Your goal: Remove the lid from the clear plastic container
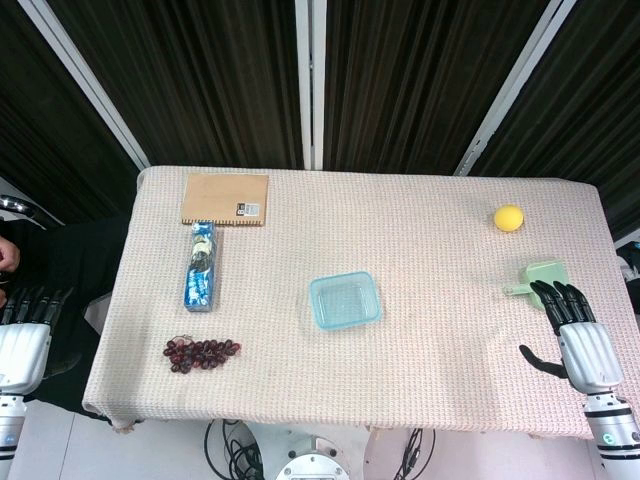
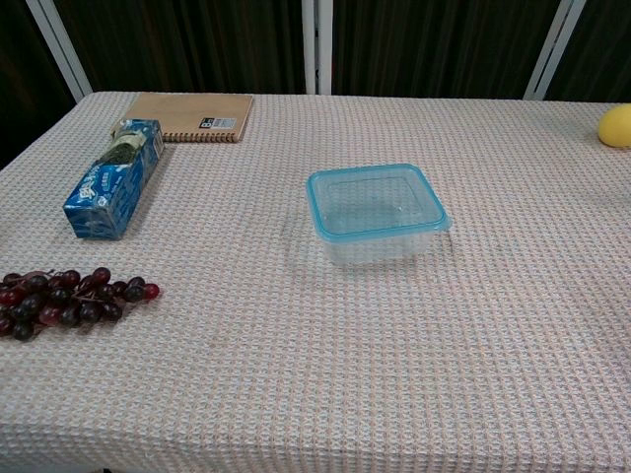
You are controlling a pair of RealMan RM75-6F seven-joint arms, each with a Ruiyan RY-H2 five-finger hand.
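clear plastic container (image 2: 378,214) mid-table, blue-rimmed lid (image 2: 375,200) on. right hand (image 1: 577,335) at the table's right edge, fingers spread, holding nothing, near a green scoop (image 1: 540,277). left hand (image 1: 24,330) off the left edge, partly cropped; looks empty, fingers straight.

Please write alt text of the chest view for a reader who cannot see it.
A clear plastic container with its blue-rimmed lid on sits mid-table on a woven cloth. Left lie a blue box, a brown notebook and dark grapes; a yellow fruit shows far right. No hand is visible.
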